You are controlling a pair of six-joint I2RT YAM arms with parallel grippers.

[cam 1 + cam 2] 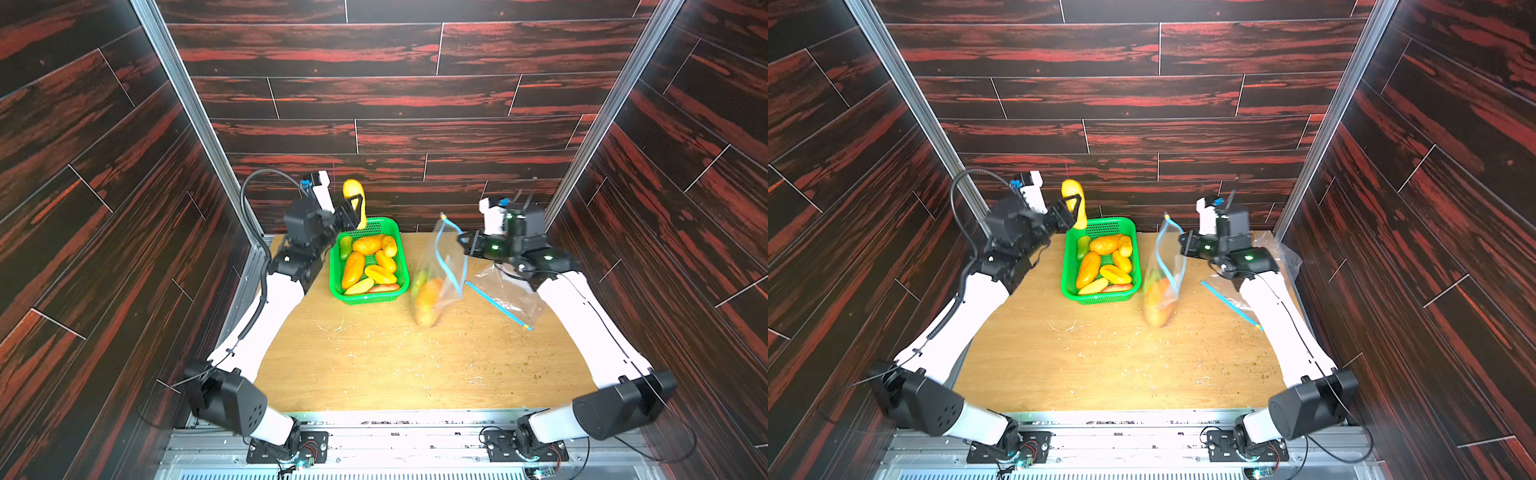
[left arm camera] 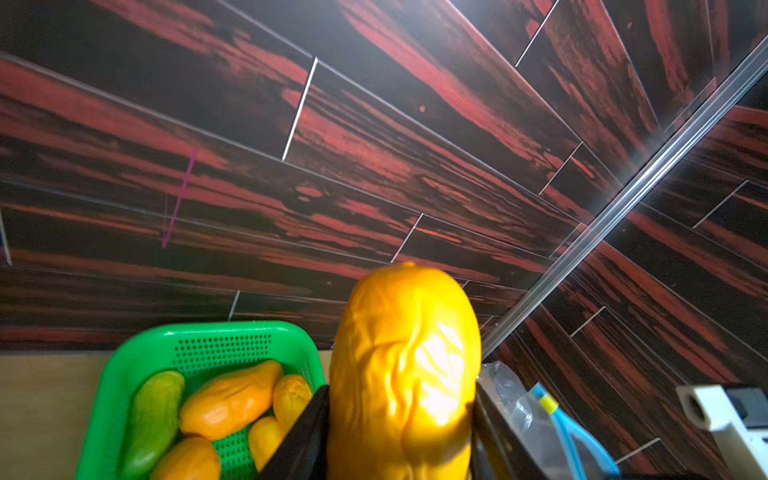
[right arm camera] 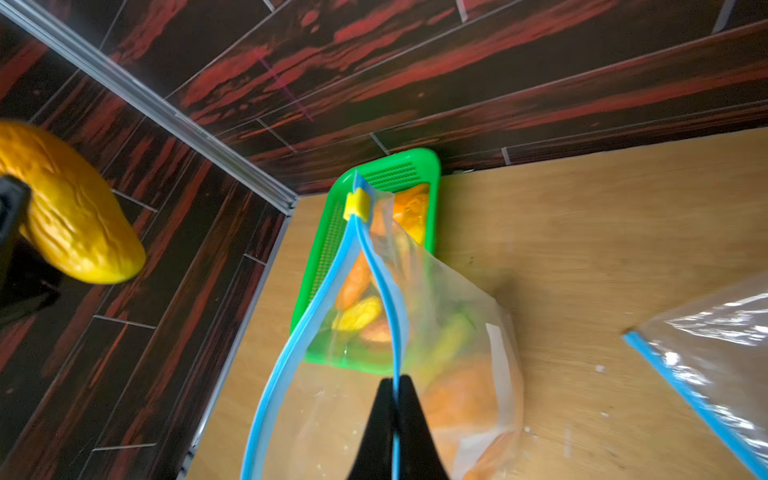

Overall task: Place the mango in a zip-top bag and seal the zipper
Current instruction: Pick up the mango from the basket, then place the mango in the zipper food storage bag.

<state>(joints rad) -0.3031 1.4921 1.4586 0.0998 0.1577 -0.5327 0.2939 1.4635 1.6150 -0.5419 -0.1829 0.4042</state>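
Observation:
A wrinkled yellow mango stands upright in the air over the green basket's far left corner. My left gripper is shut on it, one black finger on each side of its lower half. My right gripper is shut on one blue zipper strip of a clear zip-top bag. That bag hangs with its mouth parted and its yellow slider at the far end. An orange-green mango lies in the bag's bottom, which hangs above the table.
The green basket holds several mangoes, yellow, orange and one green. A second zip-top bag lies flat on the wooden table under my right arm. Dark panelled walls close in the back and both sides.

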